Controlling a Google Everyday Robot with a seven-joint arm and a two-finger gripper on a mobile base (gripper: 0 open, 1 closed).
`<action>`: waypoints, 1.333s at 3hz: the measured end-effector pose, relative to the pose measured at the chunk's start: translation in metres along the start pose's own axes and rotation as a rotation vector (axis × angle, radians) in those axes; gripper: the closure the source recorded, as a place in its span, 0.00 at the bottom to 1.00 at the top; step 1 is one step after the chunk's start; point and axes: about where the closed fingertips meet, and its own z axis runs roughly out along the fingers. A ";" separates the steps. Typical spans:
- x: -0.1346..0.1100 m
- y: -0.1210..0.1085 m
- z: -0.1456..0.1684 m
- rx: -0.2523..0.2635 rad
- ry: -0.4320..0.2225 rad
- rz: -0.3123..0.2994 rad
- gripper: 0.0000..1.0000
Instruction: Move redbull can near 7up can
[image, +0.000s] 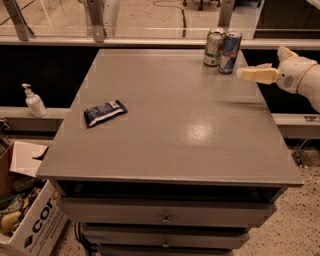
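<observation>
The redbull can (229, 52) stands upright at the far right of the grey table (165, 120). It is slim, blue and silver. The 7up can (214, 47), shorter and silver-green, stands right beside it on its left, nearly touching. My gripper (245, 74) hangs at the table's right edge, just right of and nearer than the redbull can. It holds nothing and is apart from both cans.
A dark blue snack packet (104, 112) lies on the left part of the table. A white pump bottle (34, 101) stands on a ledge to the left. A cardboard box (27, 220) sits on the floor at lower left. Drawers are under the tabletop.
</observation>
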 end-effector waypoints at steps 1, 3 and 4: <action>-0.002 0.005 0.006 -0.026 -0.010 -0.002 0.00; 0.003 0.045 -0.046 -0.134 -0.043 -0.011 0.00; 0.004 0.047 -0.051 -0.139 -0.043 -0.010 0.00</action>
